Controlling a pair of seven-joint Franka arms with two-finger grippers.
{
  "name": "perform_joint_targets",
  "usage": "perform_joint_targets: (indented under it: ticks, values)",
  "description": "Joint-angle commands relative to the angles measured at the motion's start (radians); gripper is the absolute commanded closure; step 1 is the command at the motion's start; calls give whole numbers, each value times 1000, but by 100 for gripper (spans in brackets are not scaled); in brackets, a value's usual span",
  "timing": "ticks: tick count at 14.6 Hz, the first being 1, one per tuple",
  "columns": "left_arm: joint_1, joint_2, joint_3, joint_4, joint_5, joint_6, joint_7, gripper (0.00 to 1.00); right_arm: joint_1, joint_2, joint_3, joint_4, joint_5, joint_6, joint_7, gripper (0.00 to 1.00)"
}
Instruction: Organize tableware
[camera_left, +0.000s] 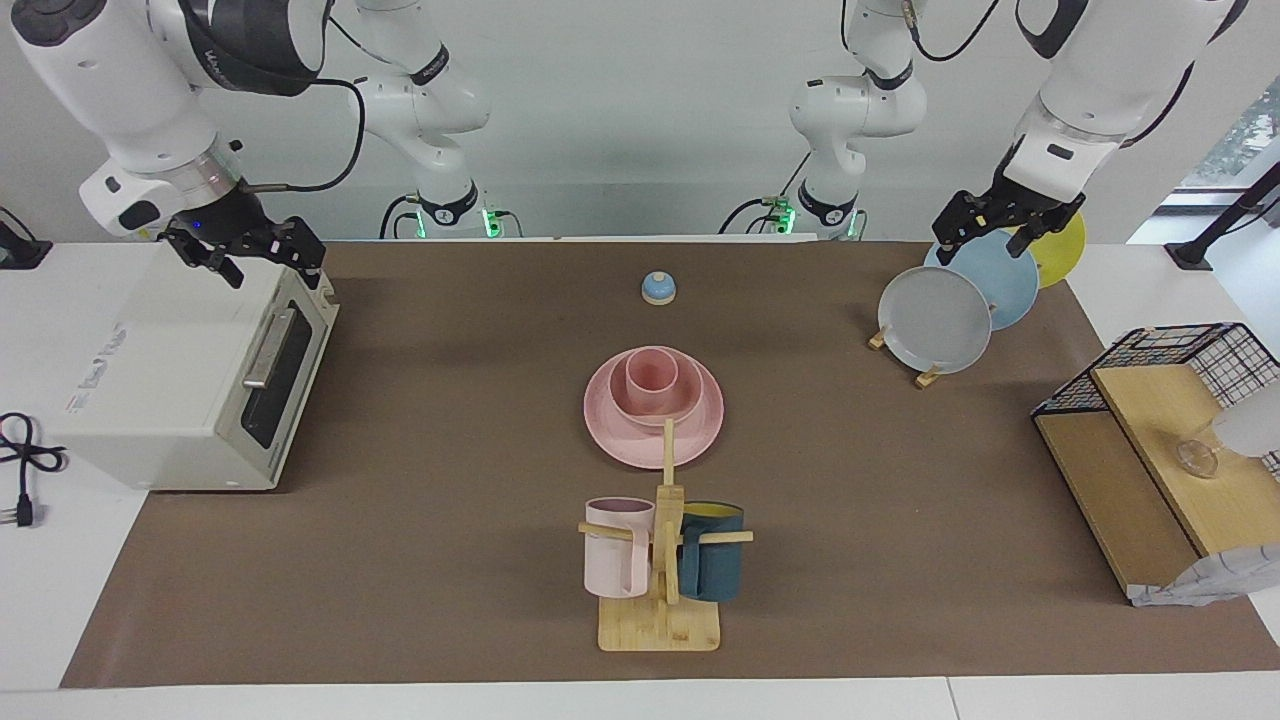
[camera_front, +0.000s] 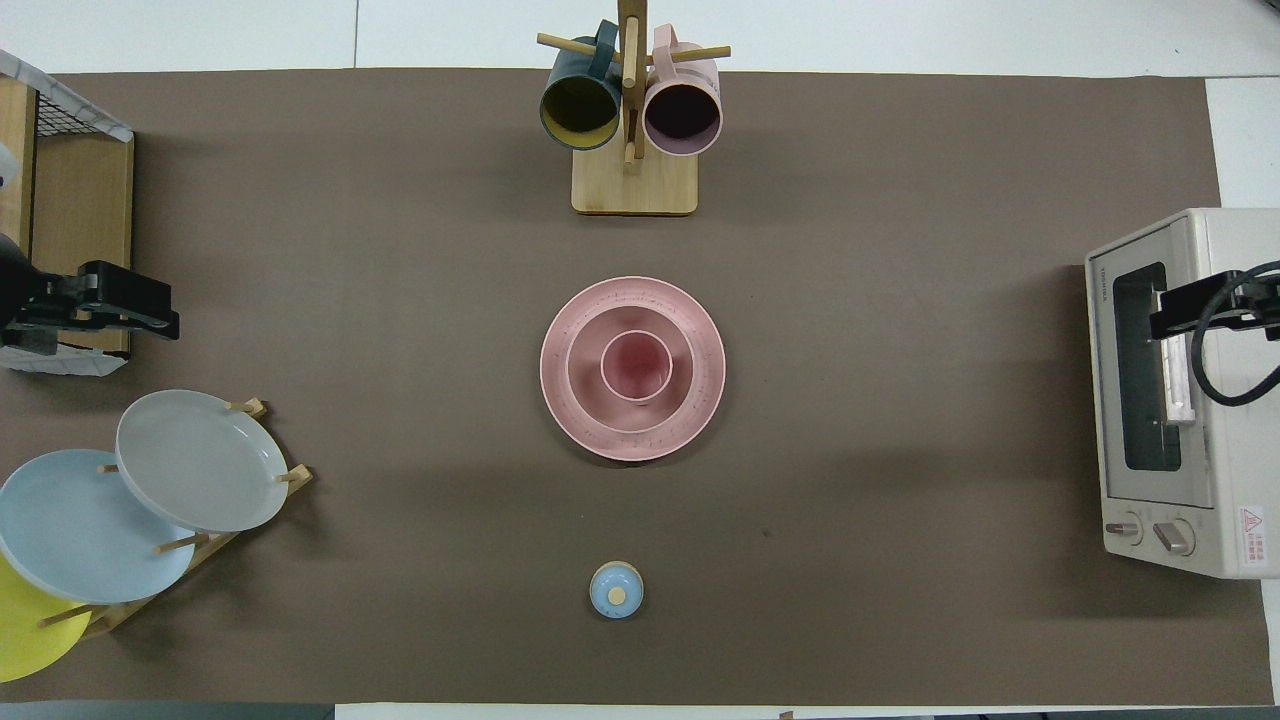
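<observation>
At the middle of the brown mat the pink tableware is stacked. The wide plate (camera_left: 620, 440) (camera_front: 632, 445) carries the bowl (camera_left: 682, 405) (camera_front: 590, 345), and the small cup (camera_left: 651, 378) (camera_front: 636, 366) stands upright in the bowl. My left gripper (camera_left: 985, 240) (camera_front: 160, 312) hangs open and empty in the air beside the plate rack, toward the wire-and-wood shelf. Above the toaster oven's top edge hovers my right gripper (camera_left: 270, 262) (camera_front: 1160, 318), also open and holding nothing. Both grippers are well apart from the stack.
A wooden mug tree (camera_left: 660, 620) with a pale-pink and a dark-teal mug stands farther from the robots than the stack. A small blue knobbed lid (camera_left: 658, 288) lies nearer. Plate rack (camera_left: 940, 320), toaster oven (camera_left: 180, 380) and wire-and-wood shelf (camera_left: 1150, 450) occupy the table's ends.
</observation>
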Motion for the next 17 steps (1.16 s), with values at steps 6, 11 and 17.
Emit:
perform_joint_targets:
  ticks: [6,11,17]
  values:
    - [37,-27,-11,-45,-56,48,73,0,-11,-3,4,6,30,-21,-20,0]
    - [75,-24,-51,-37,-56,38,82,0,-13,-3,4,6,30,-23,-20,0]
    - [78,-29,-50,-42,-56,37,82,0,-13,-3,4,6,30,-23,-20,0]
